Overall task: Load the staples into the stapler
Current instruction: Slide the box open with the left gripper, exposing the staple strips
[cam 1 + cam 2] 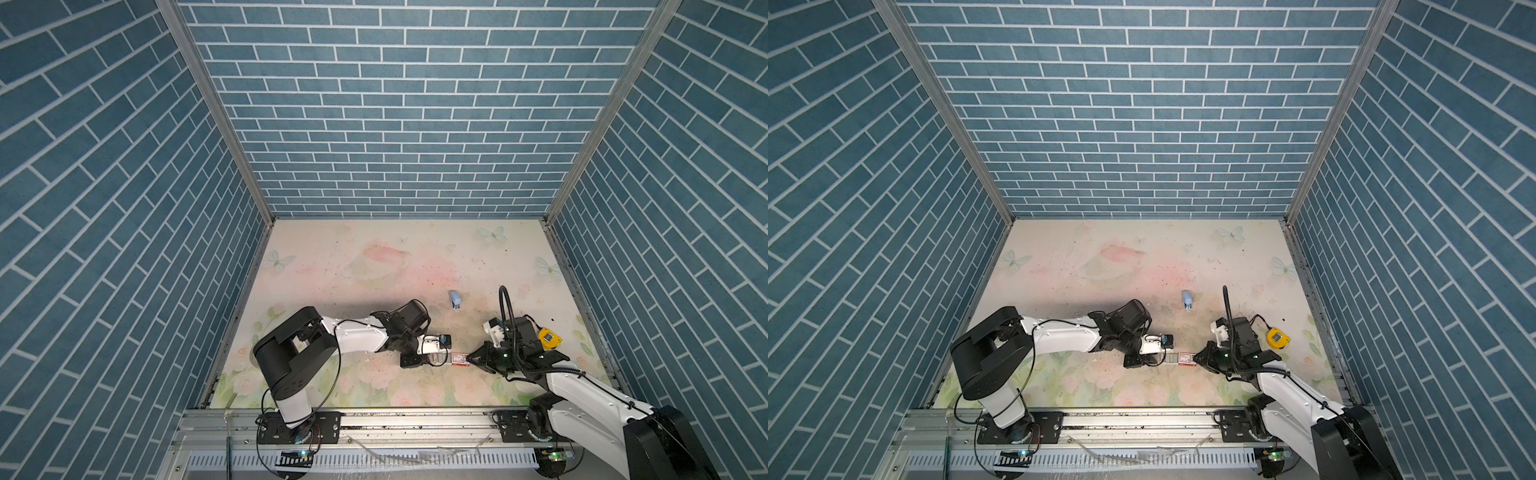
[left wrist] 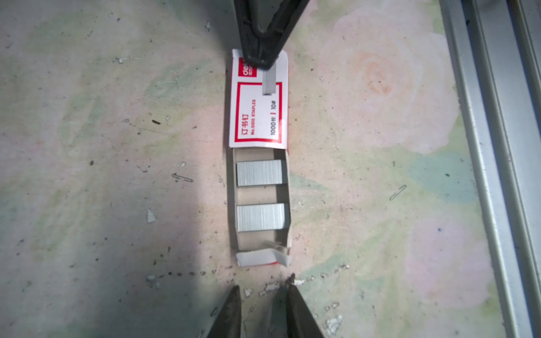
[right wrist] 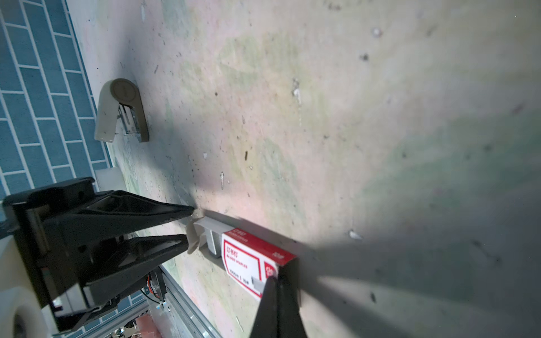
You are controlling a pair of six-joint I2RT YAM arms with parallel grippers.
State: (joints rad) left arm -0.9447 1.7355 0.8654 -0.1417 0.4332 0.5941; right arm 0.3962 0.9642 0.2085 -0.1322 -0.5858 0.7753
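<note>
Our right end effector (image 2: 265, 65), closed on one staple strip (image 2: 269, 85), presses the sleeve (image 2: 257, 117), likely steadying it; our left end effector (image 2: 262, 292), narrowly parted and empty, faces the drawn-out tray (image 2: 257, 194).

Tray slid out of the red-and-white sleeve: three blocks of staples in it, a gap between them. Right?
No. The left wrist view shows two blocks of staples in the tray, not three, with a gap between them.
</note>
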